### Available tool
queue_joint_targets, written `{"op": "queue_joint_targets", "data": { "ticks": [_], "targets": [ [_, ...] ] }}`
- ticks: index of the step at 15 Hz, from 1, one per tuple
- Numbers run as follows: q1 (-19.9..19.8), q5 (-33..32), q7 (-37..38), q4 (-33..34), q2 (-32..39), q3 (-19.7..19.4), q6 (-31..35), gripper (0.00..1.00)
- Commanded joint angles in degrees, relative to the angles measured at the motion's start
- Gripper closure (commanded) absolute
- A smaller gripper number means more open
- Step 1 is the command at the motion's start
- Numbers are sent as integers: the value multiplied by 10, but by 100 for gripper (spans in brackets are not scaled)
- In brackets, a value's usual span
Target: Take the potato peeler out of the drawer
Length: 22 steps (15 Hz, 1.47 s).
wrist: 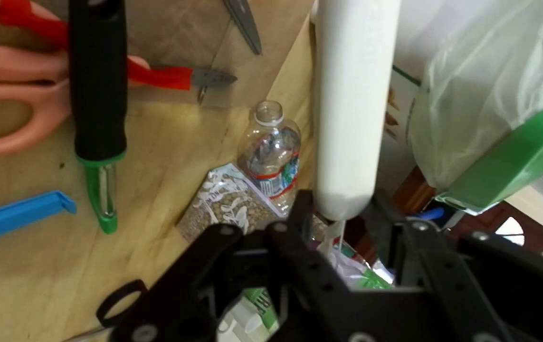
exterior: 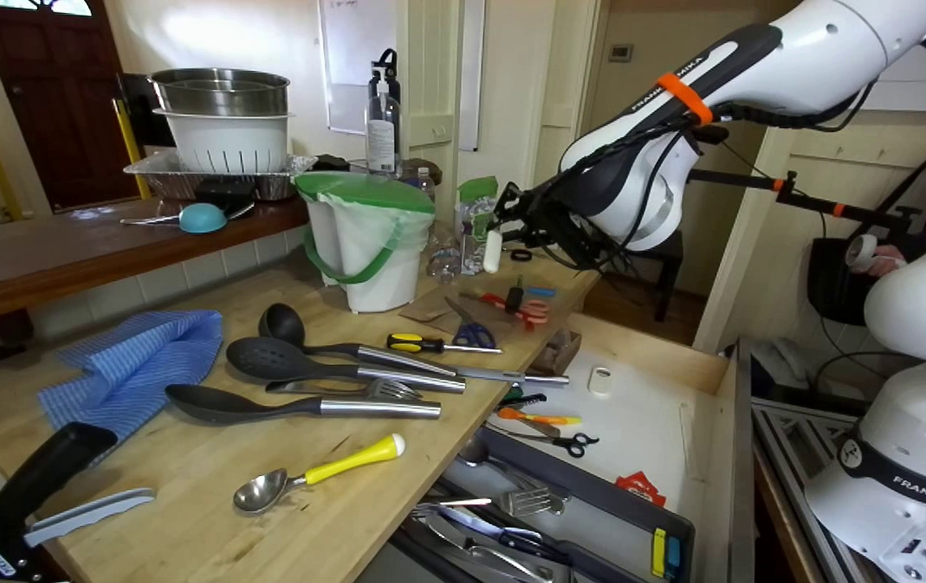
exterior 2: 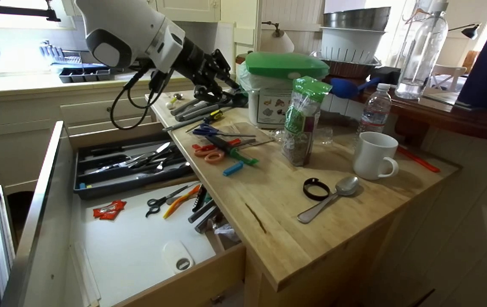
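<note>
Black two-fingered gripper (wrist: 342, 211) gripped slim white-handled tool (wrist: 356, 109)

I took that for the potato peeler, its head mostly hidden in the grip, its handle hanging below, over the pale wooden countertop (exterior 2: 269, 183). Removal from the wide light-wood drawer (exterior: 653, 356) seemed done; setting down remained. Doubt lingered: a black-handled, green-headed peeler (wrist: 100, 114) lay there too.

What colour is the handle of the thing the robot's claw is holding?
The handle is white; it shows best in the wrist view.
</note>
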Motion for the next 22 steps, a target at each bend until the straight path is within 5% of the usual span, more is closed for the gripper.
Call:
{"op": "queue_joint_targets", "data": {
  "ticks": [1,4,5,7,8,10,11,12,13,18,22],
  "targets": [
    [47,16,3,26,76,-46,3,91],
    [117,41,-11,59,109,-118,-12,91],
    [180,1,48,55,83,-193,-36,91],
    [260,-1,55,78,107,-275,-46,91],
    [274,54,-5,107,139,-275,-38,91],
    [345,82,-15,133,154,-334,-46,91],
    [407,31,48,136,151,-402,-59,91],
    [444,31,54,152,156,-434,-67,41],
    [447,83,3,175,170,-422,-59,40],
    [512,87,1,154,81,-433,-67,4],
    [543,96,-34,98,3,-428,-141,0]
  ]
}}
